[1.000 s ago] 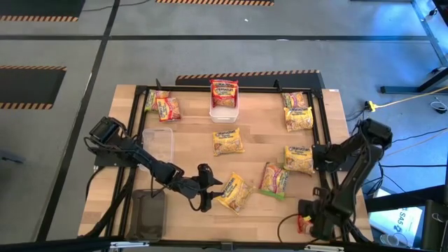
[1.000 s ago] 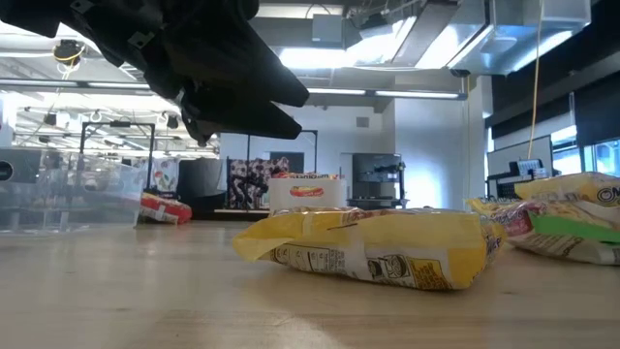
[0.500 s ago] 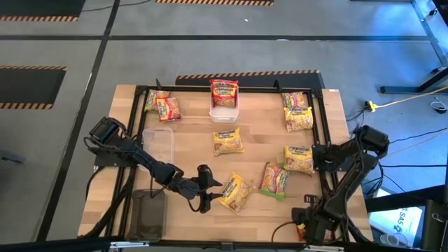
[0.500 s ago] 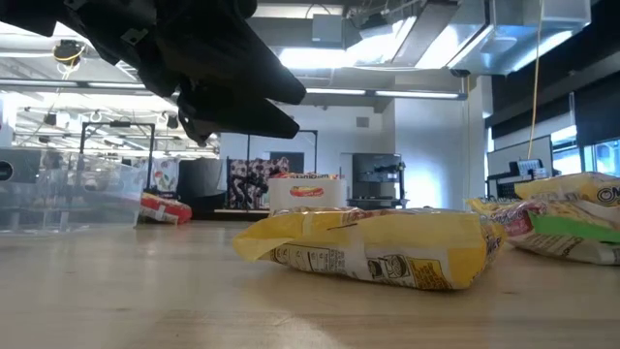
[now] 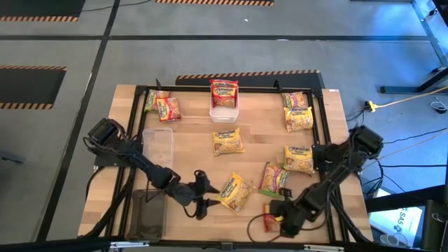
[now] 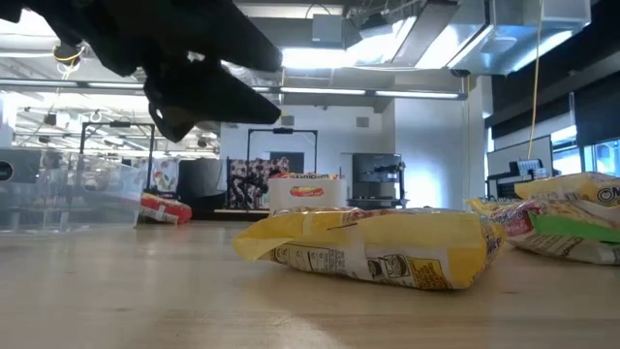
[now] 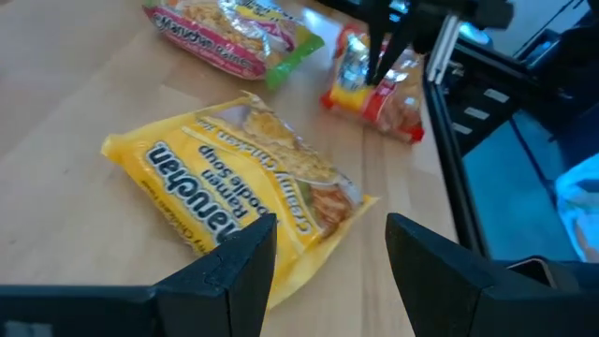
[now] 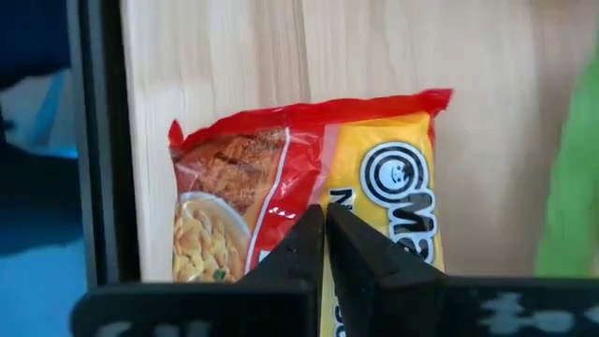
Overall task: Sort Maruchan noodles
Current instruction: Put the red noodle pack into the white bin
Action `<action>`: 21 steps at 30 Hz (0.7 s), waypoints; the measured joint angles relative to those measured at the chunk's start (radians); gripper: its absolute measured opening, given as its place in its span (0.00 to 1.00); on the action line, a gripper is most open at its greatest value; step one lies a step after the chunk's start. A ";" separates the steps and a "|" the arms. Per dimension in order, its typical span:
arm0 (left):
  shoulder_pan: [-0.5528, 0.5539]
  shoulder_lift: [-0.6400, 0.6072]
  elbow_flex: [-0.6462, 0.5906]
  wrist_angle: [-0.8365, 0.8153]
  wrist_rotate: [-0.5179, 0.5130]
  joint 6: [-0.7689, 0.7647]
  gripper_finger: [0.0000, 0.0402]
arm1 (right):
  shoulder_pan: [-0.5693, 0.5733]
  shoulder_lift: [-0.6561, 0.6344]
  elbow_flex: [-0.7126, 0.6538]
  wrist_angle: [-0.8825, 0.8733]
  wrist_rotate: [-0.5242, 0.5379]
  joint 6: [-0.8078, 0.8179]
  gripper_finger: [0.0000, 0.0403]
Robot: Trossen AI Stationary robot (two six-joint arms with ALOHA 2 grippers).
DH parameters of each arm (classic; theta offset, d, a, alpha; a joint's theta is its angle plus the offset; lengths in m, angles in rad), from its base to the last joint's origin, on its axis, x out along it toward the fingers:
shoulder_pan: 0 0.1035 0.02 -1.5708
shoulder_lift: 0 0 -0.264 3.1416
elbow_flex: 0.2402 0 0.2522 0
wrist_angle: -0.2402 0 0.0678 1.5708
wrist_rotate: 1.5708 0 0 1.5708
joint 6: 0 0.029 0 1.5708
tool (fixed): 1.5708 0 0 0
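The Maruchan noodles lie scattered on the wooden table. A yellow packet (image 5: 234, 192) (image 7: 234, 197) (image 6: 368, 247) lies flat near the table's near edge. My left gripper (image 5: 207, 194) (image 7: 329, 229) stands open just left of it, above the table, its fingers pointing at the packet and apart from it. Right of that, by the near rail, my right gripper (image 5: 277, 213) (image 8: 324, 220) is shut on a red-and-yellow packet (image 5: 268, 215) (image 7: 379, 94) (image 8: 281, 168). My right gripper pinches the red-and-yellow packet between its two shut fingers, on the wrapper where the red band meets the yellow (image 8: 309, 201). The fingers come steeply from above. The packet spreads out below them, tilted; whether its lower side rests on the table, I cannot tell.
A green-banded packet (image 5: 274, 178) lies just behind the held one, and more packets (image 5: 299, 159) (image 5: 228, 141) lie farther back. A white bin (image 5: 224, 105) stands at the far edge, a clear bin (image 5: 157, 143) and a dark tray (image 5: 147, 213) at the left. A black frame rail (image 5: 325, 140) bounds the table.
My right gripper has swung from the table's near right corner toward the left, sinking a little and tipping steeper, carrying the red-and-yellow packet in over the tabletop. My left gripper has shifted slightly toward the near edge, still open.
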 joint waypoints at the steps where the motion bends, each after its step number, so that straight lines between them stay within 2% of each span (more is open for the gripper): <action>1: -0.002 0.000 0.000 0.005 0.000 -0.001 0.49 | -0.018 0.011 0.001 0.024 0.001 -0.034 0.04; 5: -0.017 0.007 0.017 0.005 -0.005 -0.015 0.49 | -0.085 0.066 0.003 0.124 0.019 -0.142 0.04; 9: -0.029 0.066 0.090 0.002 0.002 0.026 0.49 | -0.133 0.076 0.008 0.206 0.043 -0.229 0.04; 12: -0.029 0.119 0.173 -0.019 0.018 0.061 0.49 | -0.113 0.023 0.015 0.127 0.037 -0.232 0.04; 16: -0.029 0.188 0.296 -0.070 0.028 0.107 0.49 | -0.011 -0.110 0.030 0.054 0.055 -0.059 0.04; 21: -0.023 0.280 0.428 -0.093 0.034 0.184 0.49 | 0.176 -0.183 0.026 -0.048 0.249 0.267 0.04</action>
